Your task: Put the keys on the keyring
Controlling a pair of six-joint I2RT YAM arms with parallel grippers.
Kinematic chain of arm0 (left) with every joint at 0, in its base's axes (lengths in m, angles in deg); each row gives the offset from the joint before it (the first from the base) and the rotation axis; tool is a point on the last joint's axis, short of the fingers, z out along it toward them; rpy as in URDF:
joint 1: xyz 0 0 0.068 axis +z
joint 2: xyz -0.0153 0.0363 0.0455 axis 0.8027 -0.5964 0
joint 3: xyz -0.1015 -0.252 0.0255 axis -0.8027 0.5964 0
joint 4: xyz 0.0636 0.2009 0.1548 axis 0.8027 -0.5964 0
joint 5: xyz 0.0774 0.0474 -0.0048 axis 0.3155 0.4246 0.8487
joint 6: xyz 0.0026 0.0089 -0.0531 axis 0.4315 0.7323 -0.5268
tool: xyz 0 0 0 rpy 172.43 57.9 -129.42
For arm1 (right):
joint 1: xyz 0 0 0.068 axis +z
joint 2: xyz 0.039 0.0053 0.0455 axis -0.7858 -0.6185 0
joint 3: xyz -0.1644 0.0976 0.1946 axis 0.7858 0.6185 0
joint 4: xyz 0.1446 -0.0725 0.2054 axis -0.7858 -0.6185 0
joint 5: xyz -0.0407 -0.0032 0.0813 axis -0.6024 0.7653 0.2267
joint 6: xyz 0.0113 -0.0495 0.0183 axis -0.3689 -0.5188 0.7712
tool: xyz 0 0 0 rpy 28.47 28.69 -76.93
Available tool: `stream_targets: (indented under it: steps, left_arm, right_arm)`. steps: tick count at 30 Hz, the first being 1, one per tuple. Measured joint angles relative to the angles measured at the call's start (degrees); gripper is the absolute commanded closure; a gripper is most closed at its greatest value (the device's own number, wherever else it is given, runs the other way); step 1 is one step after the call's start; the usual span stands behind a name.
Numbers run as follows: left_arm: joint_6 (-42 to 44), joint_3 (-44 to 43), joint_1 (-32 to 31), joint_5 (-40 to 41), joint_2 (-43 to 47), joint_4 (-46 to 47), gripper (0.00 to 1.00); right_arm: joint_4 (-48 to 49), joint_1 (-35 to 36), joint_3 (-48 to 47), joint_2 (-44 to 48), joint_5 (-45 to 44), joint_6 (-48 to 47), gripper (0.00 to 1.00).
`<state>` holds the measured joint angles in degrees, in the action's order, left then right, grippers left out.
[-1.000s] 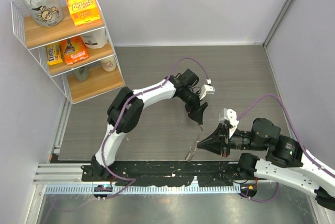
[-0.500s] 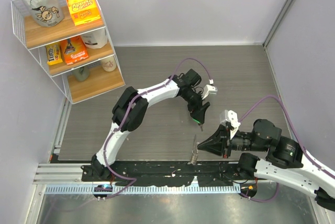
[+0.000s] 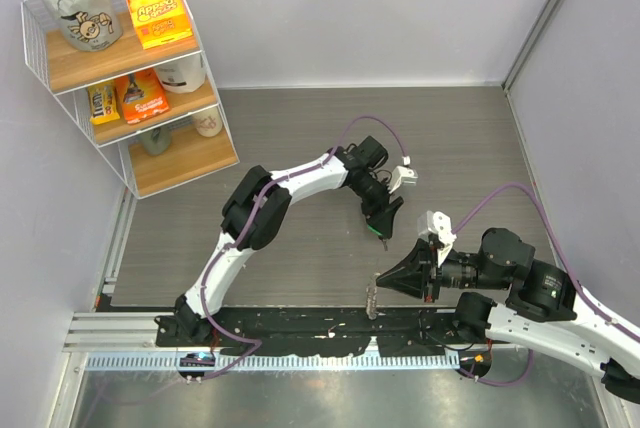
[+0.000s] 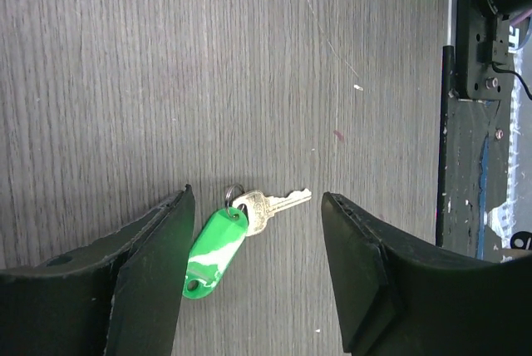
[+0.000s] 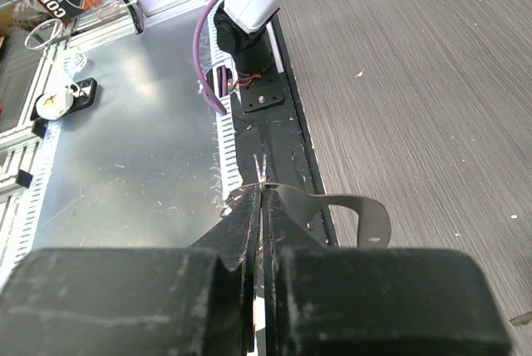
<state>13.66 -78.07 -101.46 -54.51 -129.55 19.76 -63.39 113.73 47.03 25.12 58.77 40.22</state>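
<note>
Nearest the bases, the right hand (image 3: 382,280) sits high over the near edge of the counter (image 3: 470,138), pointing toward the left arm's side. Its fingers (image 5: 241,231) are pressed flat together, clamped on the keyring (image 3: 371,299). In the top view the keyring hangs as a short, thin silvery strand just beside the fingertips, above the black base rail (image 3: 300,326). In the right wrist view only a sliver of it (image 5: 260,169) pokes out past the closed tips, and a curved grey band (image 5: 359,209) arcs off to one side.

A little farther in, the left hand (image 3: 380,232) points down at the counter, just beyond the right hand and apart from it. Its fingers (image 4: 150,248) are spread wide and hold nothing. The keys (image 4: 266,204) lie flat on the counter in the gap between those fingers. They are a small silver key on a tiny split ring (image 4: 233,195) with a green tag (image 4: 214,244). The tag lies just beside one finger, and whether it touches cannot be told. The key's blade points toward the other finger and stops short of it. The keys and the keyring are apart.

At the far left stands a wire shelf (image 3: 45,68) with packets on it.
</note>
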Motion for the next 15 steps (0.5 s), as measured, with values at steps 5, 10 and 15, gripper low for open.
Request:
stream_targets:
  steps: [5,10,15]
  left_arm:
    - [-0.2,-0.1,-0.1,0.0,-0.1,0.1,0.46]
    - [-0.2,-0.1,-0.2,0.0,-0.1,0.0,0.5]
    - [-0.2,-0.1,-0.3,0.0,-0.2,0.0,0.53]
  right_arm:
    - [0.0,0.0,0.0,0.0,0.0,0.0,0.95]
    - [0.0,0.0,0.0,0.0,0.0,0.0,0.95]
    - [0.0,0.0,0.0,0.0,0.0,0.0,0.95]
